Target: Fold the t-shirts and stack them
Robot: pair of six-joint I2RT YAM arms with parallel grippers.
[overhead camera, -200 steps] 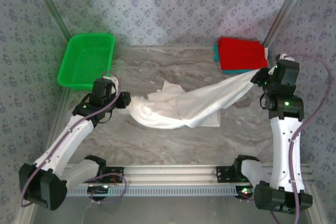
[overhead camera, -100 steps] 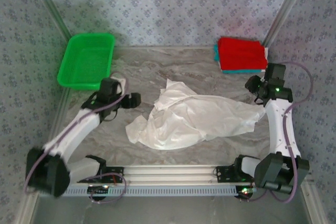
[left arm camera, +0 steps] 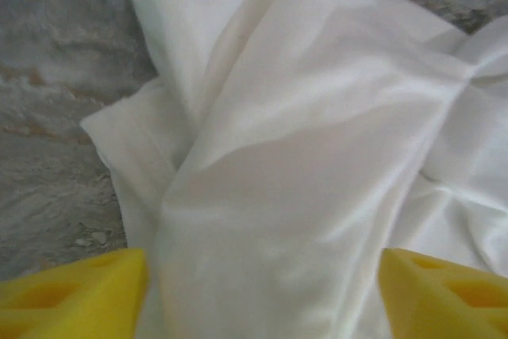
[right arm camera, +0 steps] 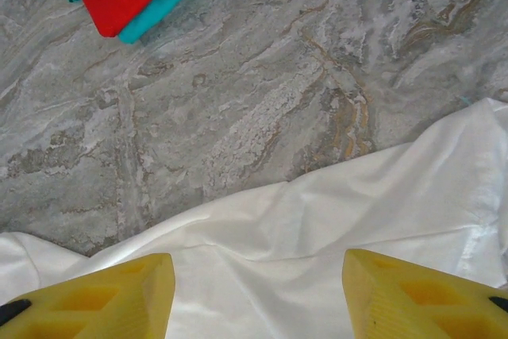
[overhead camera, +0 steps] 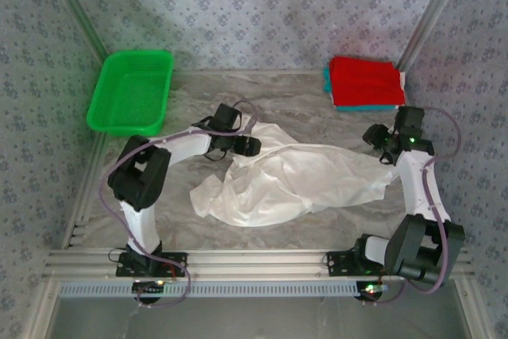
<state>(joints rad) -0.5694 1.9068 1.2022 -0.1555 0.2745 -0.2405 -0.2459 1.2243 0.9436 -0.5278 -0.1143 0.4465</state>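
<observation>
My left gripper (overhead camera: 252, 146) spread, empty, at white shirt's (overhead camera: 294, 184) far-left edge | my right gripper (overhead camera: 373, 134) spread, empty, at its right edge | white shirt crumpled mid-table (overhead camera: 317, 109) | red shirt (overhead camera: 365, 81) atop teal shirt (right arm camera: 167, 1), far-right corner

My left arm (overhead camera: 141, 224) and right arm (overhead camera: 414, 184) are white tubes with black joints, small green lights and looping mauve cables. The fingers (left arm camera: 71, 291) are yellow, with triangular hollows.
</observation>
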